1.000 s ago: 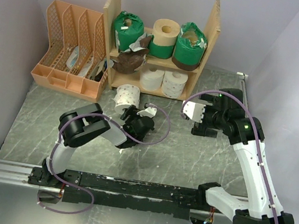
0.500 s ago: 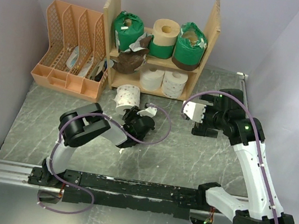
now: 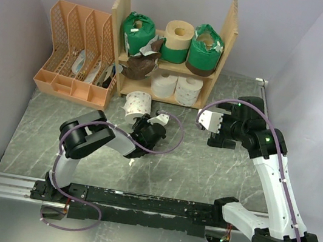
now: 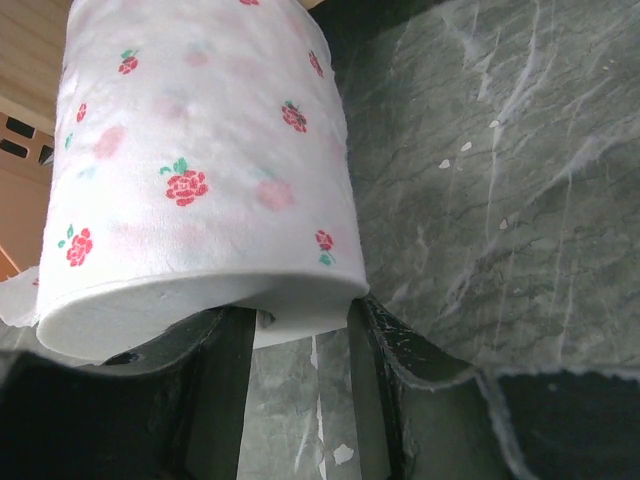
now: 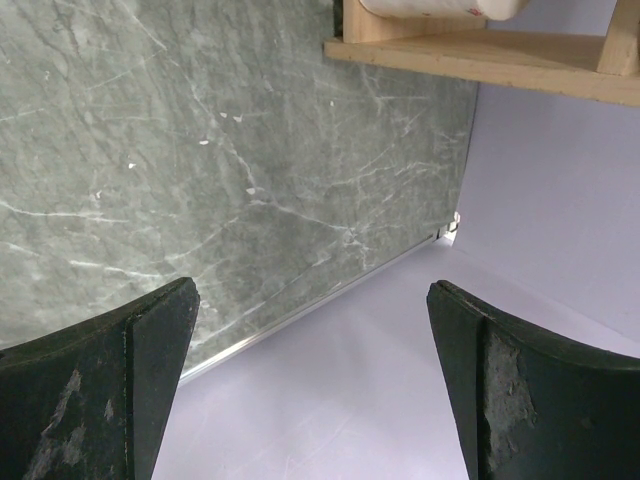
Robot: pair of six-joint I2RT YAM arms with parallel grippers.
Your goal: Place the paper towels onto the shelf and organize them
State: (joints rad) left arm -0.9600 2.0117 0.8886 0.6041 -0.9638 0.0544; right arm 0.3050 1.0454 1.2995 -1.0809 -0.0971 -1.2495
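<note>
My left gripper (image 3: 144, 122) is shut on a white paper towel roll with red flower print (image 3: 136, 103), just in front of the wooden shelf (image 3: 119, 16). In the left wrist view the roll (image 4: 190, 170) fills the upper left, and the gripper (image 4: 300, 390) clamps its lower edge. The shelf's top board holds a green-wrapped roll (image 3: 137, 31), a cream roll (image 3: 178, 36) and a green and brown roll (image 3: 205, 45). The lower board holds two white rolls (image 3: 176, 88). My right gripper (image 3: 211, 119) is open and empty, right of the shelf front; it also shows in the right wrist view (image 5: 330, 380).
An orange lattice file rack (image 3: 77, 52) stands left of the shelf. Lilac walls close in on the left, back and right. In the right wrist view the shelf's lower board (image 5: 470, 50) is at the top, with the wall's metal base strip (image 5: 330, 290) below.
My left gripper has closed on the flowered roll. The right arm has barely moved.
</note>
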